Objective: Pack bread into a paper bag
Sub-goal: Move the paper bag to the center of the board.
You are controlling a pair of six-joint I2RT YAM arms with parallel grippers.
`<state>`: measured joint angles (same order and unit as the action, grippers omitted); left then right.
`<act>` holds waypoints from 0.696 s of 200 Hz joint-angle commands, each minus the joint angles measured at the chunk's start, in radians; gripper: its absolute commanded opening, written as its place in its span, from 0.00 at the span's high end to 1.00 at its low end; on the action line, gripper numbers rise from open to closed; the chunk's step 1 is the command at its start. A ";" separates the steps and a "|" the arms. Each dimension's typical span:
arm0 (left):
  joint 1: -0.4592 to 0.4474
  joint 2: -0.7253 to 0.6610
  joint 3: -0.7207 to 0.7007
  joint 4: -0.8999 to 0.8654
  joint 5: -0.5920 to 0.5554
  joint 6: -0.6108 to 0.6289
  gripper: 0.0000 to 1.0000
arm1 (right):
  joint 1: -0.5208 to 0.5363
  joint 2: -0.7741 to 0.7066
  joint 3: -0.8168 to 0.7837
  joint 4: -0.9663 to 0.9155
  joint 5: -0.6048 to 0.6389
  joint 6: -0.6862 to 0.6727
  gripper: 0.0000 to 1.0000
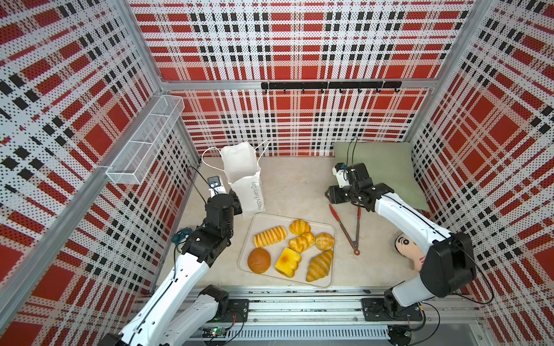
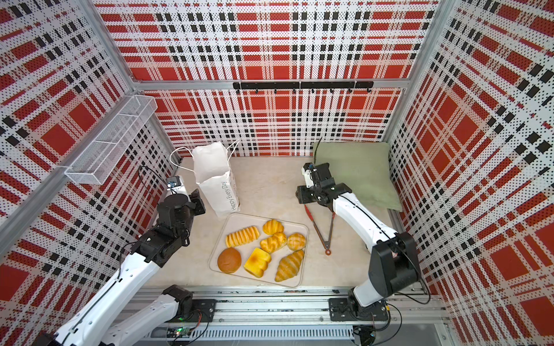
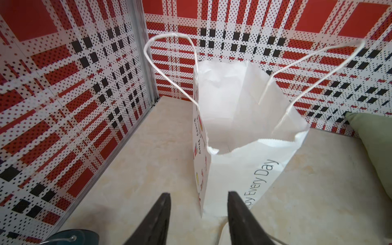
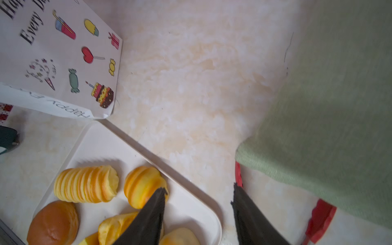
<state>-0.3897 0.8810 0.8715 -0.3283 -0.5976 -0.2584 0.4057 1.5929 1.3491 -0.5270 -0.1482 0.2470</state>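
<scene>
Right claw [image 1: 329,195], half open and empty, hangs by tongs [image 1: 342,226]; bread [image 1: 302,242] lies at seven o'clock, bag [image 1: 243,179] at nine.

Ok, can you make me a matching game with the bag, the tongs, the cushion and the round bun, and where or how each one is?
Things:
1. bag
2. tongs
3. cushion
4. bun

Place or state:
A. on the tray
B. green, in the back corner
C. white, standing with its mouth open
D. lying flat beside the tray

Pairs: 1-C, 2-D, 3-B, 4-A
</scene>
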 commanded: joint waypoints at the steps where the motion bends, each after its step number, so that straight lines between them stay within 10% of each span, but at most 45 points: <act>1: -0.015 0.045 0.064 -0.001 -0.033 -0.010 0.51 | 0.034 0.112 0.161 -0.038 0.008 -0.038 0.46; 139: 0.193 0.344 0.422 -0.231 0.204 -0.107 0.48 | 0.039 0.087 0.094 -0.015 0.084 -0.027 0.43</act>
<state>-0.2123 1.2148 1.2690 -0.4942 -0.4458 -0.3527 0.4431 1.7462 1.4693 -0.5339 -0.1089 0.2283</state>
